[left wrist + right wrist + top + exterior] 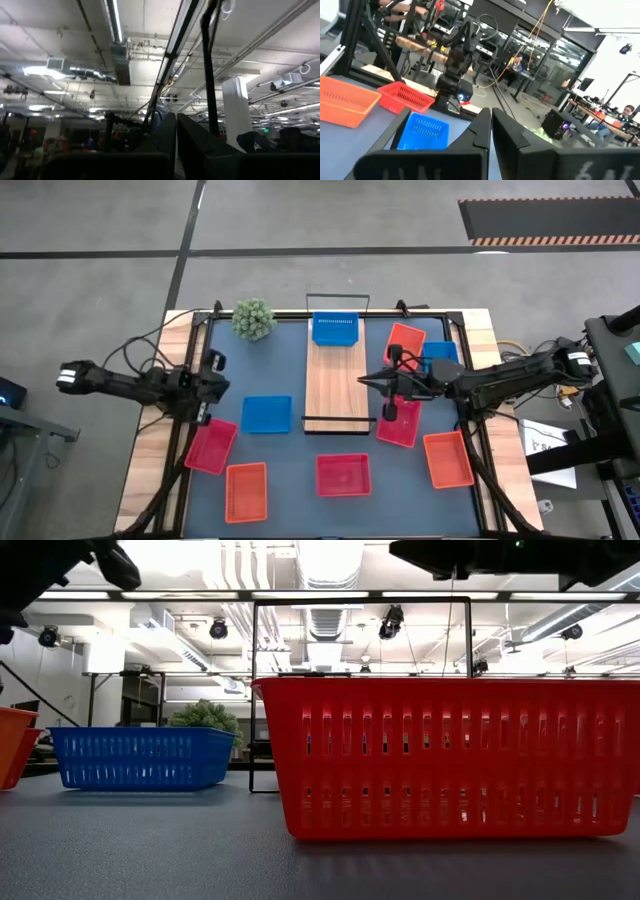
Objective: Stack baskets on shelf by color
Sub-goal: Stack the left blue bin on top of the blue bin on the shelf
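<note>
The light-wood shelf (335, 385) lies mid-table with one blue basket (336, 328) on its far end. Another blue basket (266, 414) sits on the mat to the shelf's left. Red baskets (210, 446) (343, 474) (399, 425) and orange ones (246, 491) (447, 459) lie along the near side. An orange basket (405, 338) and a blue one (441, 352) sit at the far right. My right gripper (365, 381) (491, 125) hovers shut and empty over the shelf's right edge. My left gripper (213, 370) (176, 135) is shut at the mat's left edge, tipped upward.
A fuzzy green plant ball (254, 319) stands at the mat's far left corner. Black wire rails (338, 420) close the shelf's ends. In the low view a red basket (450, 755) fills the foreground, with a blue one (140, 755) behind it on the left.
</note>
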